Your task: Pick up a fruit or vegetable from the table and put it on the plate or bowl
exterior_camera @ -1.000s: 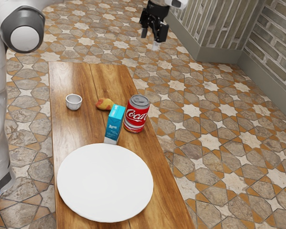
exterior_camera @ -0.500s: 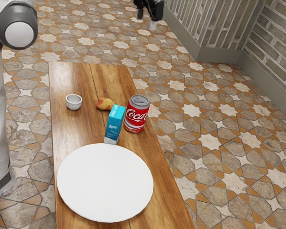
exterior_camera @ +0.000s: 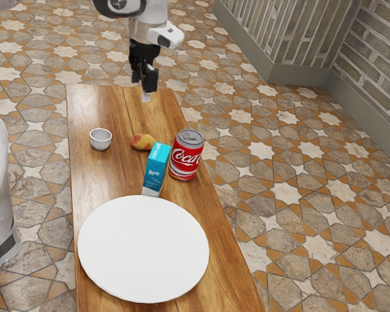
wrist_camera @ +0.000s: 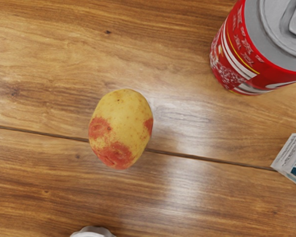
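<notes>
A yellow fruit with red patches [exterior_camera: 142,141] lies on the wooden table [exterior_camera: 104,188], between a small white bowl [exterior_camera: 101,138] and a red cola can [exterior_camera: 186,155]. A large white plate [exterior_camera: 143,248] rests bare at the near end of the table. My black gripper [exterior_camera: 145,88] hangs above the far end of the table, well above and behind the fruit, open with nothing between its fingers. The wrist view looks straight down on the fruit [wrist_camera: 120,128], with the can [wrist_camera: 259,44] off to one side and the bowl's rim [wrist_camera: 92,232] at the edge.
A teal carton [exterior_camera: 156,169] stands upright just in front of the fruit, near the can but not touching it; its corner shows in the wrist view [wrist_camera: 292,160]. Patterned floor tiles surround the narrow table. Brick walls stand far to the exterior view's right.
My arm has swung from high over the floor at the upper right to the left and down, now above the table's far end. Nothing on the table has moved.
</notes>
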### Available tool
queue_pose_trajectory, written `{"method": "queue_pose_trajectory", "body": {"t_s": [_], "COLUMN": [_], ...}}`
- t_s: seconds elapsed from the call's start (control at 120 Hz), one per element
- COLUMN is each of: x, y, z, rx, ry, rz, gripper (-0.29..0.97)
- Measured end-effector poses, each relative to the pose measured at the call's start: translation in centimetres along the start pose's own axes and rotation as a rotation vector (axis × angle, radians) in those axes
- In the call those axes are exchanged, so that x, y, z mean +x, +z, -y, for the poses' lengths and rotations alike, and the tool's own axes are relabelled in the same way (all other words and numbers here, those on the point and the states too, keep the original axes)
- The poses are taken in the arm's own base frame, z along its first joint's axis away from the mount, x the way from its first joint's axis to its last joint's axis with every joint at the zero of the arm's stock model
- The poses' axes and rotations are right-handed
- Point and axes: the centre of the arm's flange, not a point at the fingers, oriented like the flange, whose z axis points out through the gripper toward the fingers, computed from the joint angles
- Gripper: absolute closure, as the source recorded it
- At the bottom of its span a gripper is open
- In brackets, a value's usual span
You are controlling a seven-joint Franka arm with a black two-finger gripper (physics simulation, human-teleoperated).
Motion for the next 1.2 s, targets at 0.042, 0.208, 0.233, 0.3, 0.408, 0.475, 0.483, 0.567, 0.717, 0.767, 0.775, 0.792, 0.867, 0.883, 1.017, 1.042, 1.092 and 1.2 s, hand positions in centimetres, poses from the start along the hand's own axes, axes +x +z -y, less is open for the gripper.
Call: {"method": "queue_pose_trajectory", "body": {"t_s": [0.042, 0.208, 0.233, 0.3, 0.408, 0.475, 0.483, 0.567, 0.717, 0.767, 0.775, 0.792, 0.867, 0.883, 1.017, 1.042, 1.092, 1.2], "x": [0.2, 0.8, 0.9, 1.2, 1.9, 2.3, 2.3, 2.5, 2.5, 2.4, 2.4, 2.4, 2.4, 2.4, 2.3, 2.2, 2.2, 2.0], "y": [1.3, 6.2, 6.7, 7.4, 8.0, 8.1, 8.1, 8.3, 9.4, 10.1, 10.2, 10.5, 11.4, 11.6, 12.5, 12.7, 13.0, 13.9], "z": [0.0, -0.1, 0.1, 1.1, 2.1, 2.1, 2.1, 2.0, 1.8, 1.8, 1.7, 1.7, 1.6, 1.6, 1.5, 1.5, 1.4, 1.3], "rx": [0.012, 0.03, 0.032, 0.035, 0.036, 0.043, 0.044, 0.051, 0.068, 0.07, 0.07, 0.071, 0.071, 0.071, 0.072, 0.071, 0.072, 0.07], "ry": [0.004, 0.016, 0.012, -0.003, 0.005, 0.027, 0.029, 0.055, 0.106, 0.121, 0.123, 0.128, 0.147, 0.151, 0.178, 0.183, 0.192, 0.212], "rz": [0.006, 0.009, 0.007, -0.012, -0.043, -0.066, -0.068, -0.082, -0.084, -0.079, -0.078, -0.076, -0.068, -0.068, -0.065, -0.065, -0.067, -0.066], "gripper": [0.0, 0.0, 0.0, 0.0, 0.0, 0.0, 0.0, 0.0, 0.0, 0.0, 0.0, 0.0, 0.0, 0.0, 0.0, 0.0, 0.0, 0.0]}}
